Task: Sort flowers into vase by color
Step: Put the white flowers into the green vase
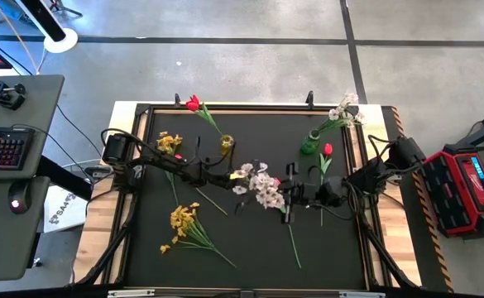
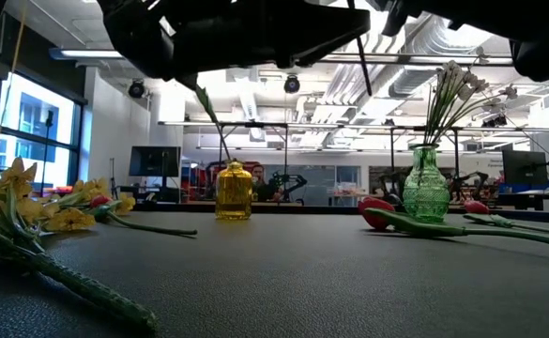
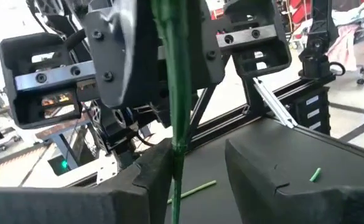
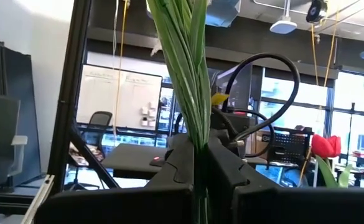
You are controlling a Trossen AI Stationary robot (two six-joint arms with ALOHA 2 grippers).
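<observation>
At the centre of the high view, the right pincer (image 1: 287, 193) is clamped on the green stems of a bushy white blossom spray (image 1: 262, 185). The left pincer (image 1: 235, 172) stands apart around the same stems (image 3: 177, 93), apparently a handover above the black table (image 1: 333, 248).

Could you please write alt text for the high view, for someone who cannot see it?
From above, the left gripper and right gripper meet mid-table around a white blossom spray. On the black mat lie yellow sprays and red tulips; a yellow vase stands near a green vase holding white flowers.
</observation>
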